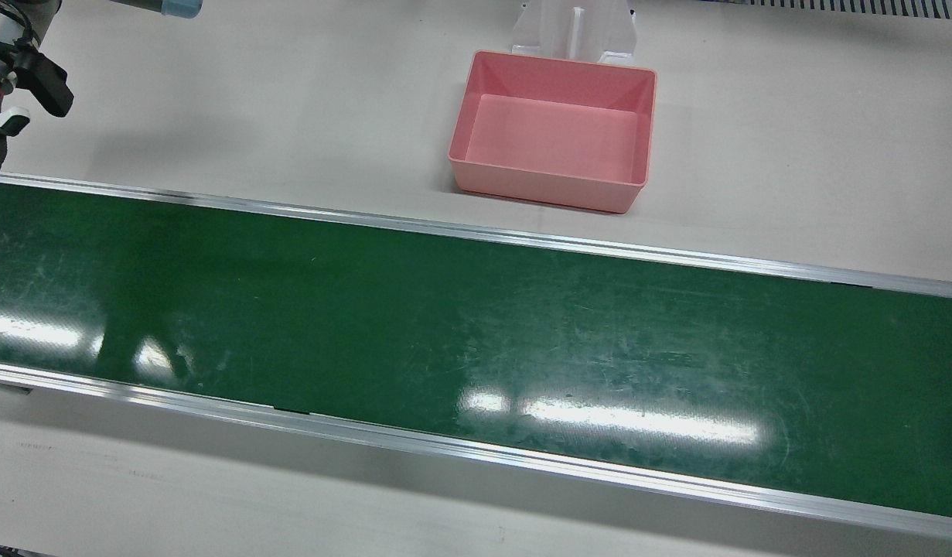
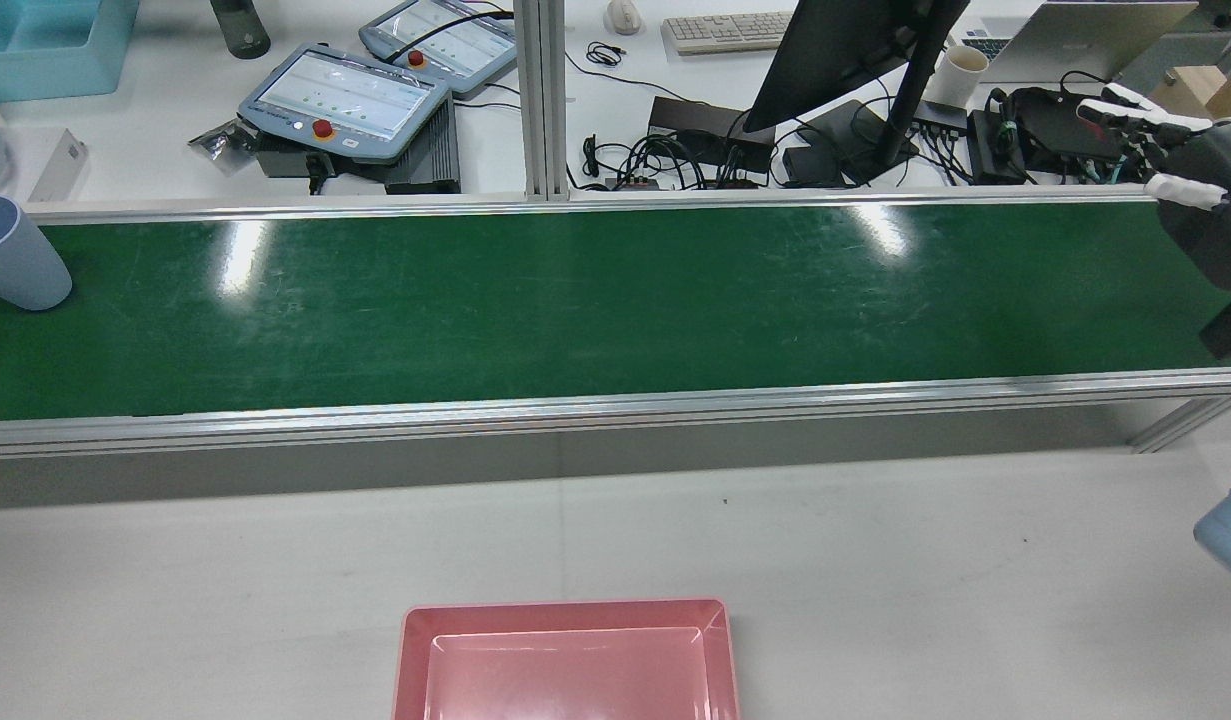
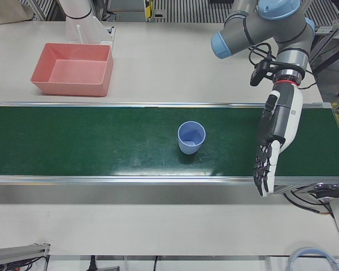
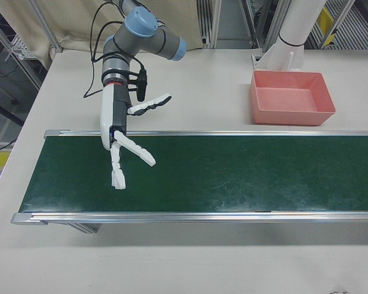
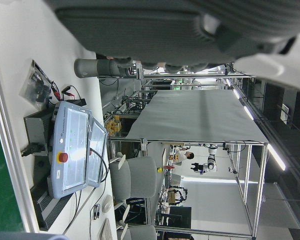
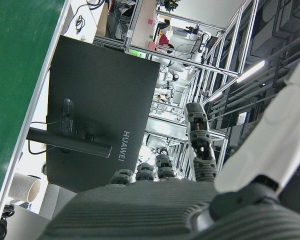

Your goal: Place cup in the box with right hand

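Right robot hand (image 4: 124,142) splayed open over belt (image 4: 233,174), holding nothing.

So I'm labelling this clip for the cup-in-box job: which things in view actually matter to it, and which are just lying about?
Belong to the job:
- blue cup, upright on the green belt
- pink box, empty, on the table beyond the belt
- right hand, open over the belt

Just lying about:
- left hand, open, idle
- two teach pendants
- monitor, keyboard, cables

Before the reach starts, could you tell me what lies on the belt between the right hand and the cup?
Nothing: in the rear view the green belt is bare from the cup to the right hand.
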Controlling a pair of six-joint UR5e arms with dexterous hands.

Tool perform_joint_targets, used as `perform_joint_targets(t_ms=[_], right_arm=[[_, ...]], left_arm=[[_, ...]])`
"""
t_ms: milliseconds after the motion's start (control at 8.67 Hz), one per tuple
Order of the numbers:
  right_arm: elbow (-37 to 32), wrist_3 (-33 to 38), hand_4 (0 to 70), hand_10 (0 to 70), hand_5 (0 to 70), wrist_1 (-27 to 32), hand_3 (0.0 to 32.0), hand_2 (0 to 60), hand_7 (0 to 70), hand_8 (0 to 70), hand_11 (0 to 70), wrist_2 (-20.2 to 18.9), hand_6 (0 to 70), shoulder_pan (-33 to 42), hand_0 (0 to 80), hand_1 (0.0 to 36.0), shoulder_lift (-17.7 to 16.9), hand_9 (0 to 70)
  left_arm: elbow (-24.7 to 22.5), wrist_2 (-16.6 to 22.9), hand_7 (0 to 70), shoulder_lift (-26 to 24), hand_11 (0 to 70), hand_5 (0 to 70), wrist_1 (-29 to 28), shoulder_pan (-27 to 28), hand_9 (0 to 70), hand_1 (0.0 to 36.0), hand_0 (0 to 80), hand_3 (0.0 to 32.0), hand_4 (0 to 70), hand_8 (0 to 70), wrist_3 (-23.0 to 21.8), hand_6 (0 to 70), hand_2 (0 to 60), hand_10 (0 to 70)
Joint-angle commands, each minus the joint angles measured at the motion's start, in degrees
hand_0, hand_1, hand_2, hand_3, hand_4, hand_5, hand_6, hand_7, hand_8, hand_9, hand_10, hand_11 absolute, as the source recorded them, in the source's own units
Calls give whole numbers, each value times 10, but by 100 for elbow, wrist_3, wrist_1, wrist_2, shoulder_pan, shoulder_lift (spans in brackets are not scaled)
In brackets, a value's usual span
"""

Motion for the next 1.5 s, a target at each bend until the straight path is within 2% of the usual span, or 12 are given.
perform_joint_targets(t_ms=[0,231,346,462,577,692,808,923,1038,1154,1385], right_arm=[[-5,-1,223,26,16,0,0,24,139,28,42,0,33,-3,432,14,7,79],[-14,-1,238,26,16,0,0,0,140,27,43,9,33,-3,444,6,7,78],[-75,-10,226,25,16,0,0,24,138,28,41,9,33,-29,431,14,24,78],[-84,-62,167,25,16,9,0,145,140,29,42,26,33,-30,377,60,24,80],[-276,-141,213,26,16,96,0,48,139,31,44,44,33,-30,420,23,24,82],[-913,-177,235,27,16,836,0,0,134,32,45,44,33,-38,440,4,33,83],[-1232,-203,197,33,16,1305,0,72,124,35,52,35,32,-38,398,28,33,86],[-1244,-282,211,38,16,1310,0,24,117,35,60,35,30,-30,412,8,24,84],[-1244,-291,209,32,15,1310,0,77,144,31,50,27,34,-12,392,28,24,85],[-1270,-300,243,22,14,1310,0,52,165,29,36,26,37,5,413,23,7,85],[-1288,-265,244,18,20,1310,0,0,161,33,34,26,37,41,460,23,-11,89]], left_arm=[[0,0,0,0,0,0,0,-1,0,0,0,0,0,0,0,0,0,0],[0,0,0,0,0,0,0,-1,0,0,0,0,0,0,0,0,0,0],[0,0,0,0,0,0,0,-1,0,0,0,0,0,0,9,0,0,0],[0,0,0,0,0,0,0,-1,0,0,0,0,0,0,9,0,0,0],[0,0,0,0,0,0,0,-1,0,0,0,0,0,0,9,0,0,0],[0,0,0,0,0,0,0,-1,0,0,0,0,0,0,0,0,0,0],[-9,0,0,0,0,0,0,-1,0,0,0,0,0,0,0,0,0,0],[-9,0,0,0,0,0,9,-1,0,0,0,0,0,0,9,0,0,0],[-9,0,0,0,0,0,9,-1,0,0,0,0,0,0,0,0,0,0],[0,0,0,0,0,0,0,-1,0,0,0,0,0,0,0,0,0,0],[0,0,0,0,0,0,0,-1,0,0,0,0,0,0,9,0,0,0]])
